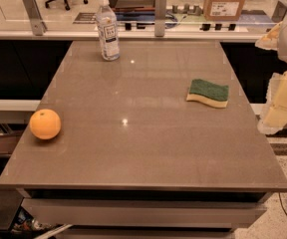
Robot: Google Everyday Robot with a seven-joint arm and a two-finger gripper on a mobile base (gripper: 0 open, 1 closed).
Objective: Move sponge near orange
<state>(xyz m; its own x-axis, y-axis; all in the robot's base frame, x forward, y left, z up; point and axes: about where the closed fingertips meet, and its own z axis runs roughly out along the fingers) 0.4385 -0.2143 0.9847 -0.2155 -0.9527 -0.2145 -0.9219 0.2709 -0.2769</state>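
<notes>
The sponge [208,92] lies flat on the right side of the grey table [148,153], dark green top up over a pale yellow layer. The orange [45,124] sits near the table's left edge, far from the sponge. My gripper [279,106] hangs at the right edge of the view, beyond the table's right side, to the right of the sponge and not touching it. Only part of the arm shows there.
A clear water bottle [107,30] with a white cap stands upright at the table's back left. Behind the table runs a low glass-and-rail barrier [159,14], with a cardboard box [224,1] beyond it. Cables lie on the floor at the lower right.
</notes>
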